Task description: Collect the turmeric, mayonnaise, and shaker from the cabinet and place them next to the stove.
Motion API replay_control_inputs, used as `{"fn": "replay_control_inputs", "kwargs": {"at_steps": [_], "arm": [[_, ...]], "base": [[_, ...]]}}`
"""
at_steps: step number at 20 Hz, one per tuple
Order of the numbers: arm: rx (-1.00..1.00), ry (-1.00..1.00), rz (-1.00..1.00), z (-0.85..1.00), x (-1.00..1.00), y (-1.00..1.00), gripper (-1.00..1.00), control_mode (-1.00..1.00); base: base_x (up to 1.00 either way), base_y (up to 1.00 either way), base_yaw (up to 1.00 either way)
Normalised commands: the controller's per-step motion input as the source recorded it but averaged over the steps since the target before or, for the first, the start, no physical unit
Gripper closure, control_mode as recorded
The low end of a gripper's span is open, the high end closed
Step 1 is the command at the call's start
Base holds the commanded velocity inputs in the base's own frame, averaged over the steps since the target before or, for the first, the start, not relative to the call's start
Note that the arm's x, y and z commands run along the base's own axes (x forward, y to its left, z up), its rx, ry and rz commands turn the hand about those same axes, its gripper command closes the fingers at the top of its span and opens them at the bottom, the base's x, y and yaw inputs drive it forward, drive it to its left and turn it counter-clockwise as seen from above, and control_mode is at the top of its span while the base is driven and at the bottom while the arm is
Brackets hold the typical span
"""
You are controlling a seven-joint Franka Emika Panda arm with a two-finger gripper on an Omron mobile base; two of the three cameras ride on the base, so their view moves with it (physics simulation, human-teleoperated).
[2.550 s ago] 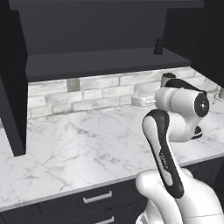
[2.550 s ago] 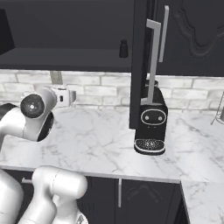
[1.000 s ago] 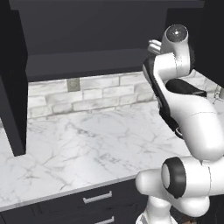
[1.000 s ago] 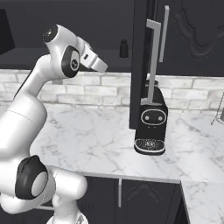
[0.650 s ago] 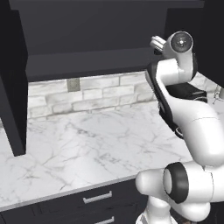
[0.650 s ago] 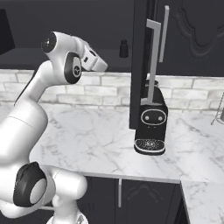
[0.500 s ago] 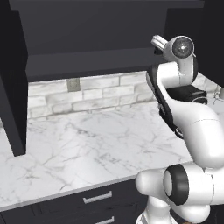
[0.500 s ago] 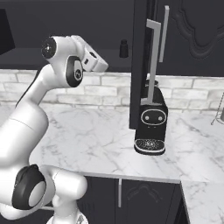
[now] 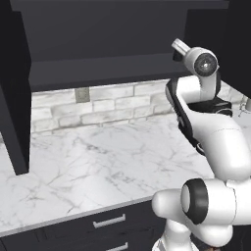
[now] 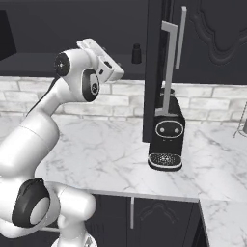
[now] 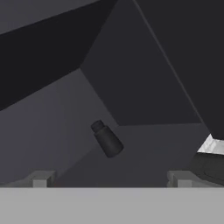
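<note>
Now the arm is up at shelf height: a couple of seconds back it was folded low over the marble surface [image 9: 98,166], a second ago it was already raised, and since then the wrist has swung further toward the open cabinet [image 9: 122,29]. Base cameras haven't shifted, so that's all arm motion.

Gripper [image 11: 109,177] is wide open, both fingertips [image 11: 41,178] poking up at 6 o'clock in the hand view, nothing between the jaws.

Shaker [image 11: 106,139] sits on the cabinet shelf [image 10: 29,65], just left of centre in the hand view, tilted in frame because the hand is rolled. In the right base view the same shaker [image 10: 137,53] stands upright on the shelf at about 3 o'clock from the wrist, near the door edge, clearly apart from the hand.

Turmeric and mayonnaise: already out of the dark interior.

Coffee machine [image 10: 166,132] is on the surface below the cabinet door; watch clearance there.

My read: this is the approach for the last pick, shaker looks like the target. Only the shaker left to collect.
</note>
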Motion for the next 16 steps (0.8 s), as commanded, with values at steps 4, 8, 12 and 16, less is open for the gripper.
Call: {"fn": "replay_control_inputs", "kwargs": {"at_steps": [4,8,12,16], "arm": [[0.0,0.0,0.0,0.0,0.02,0.0,-1.0,-1.0],[-0.12,0.02,0.0,-0.09,0.01,-0.09,-1.0,-1.0],[-0.21,0.03,0.0,0.0,0.16,-0.1,-1.0,-1.0],[-0.2,0.05,0.0,0.0,0.2,-0.01,-1.0,-1.0]], "base": [[0.0,0.0,0.0],[0.0,0.0,0.0],[0.0,0.0,0.0],[0.0,0.0,0.0]]}}
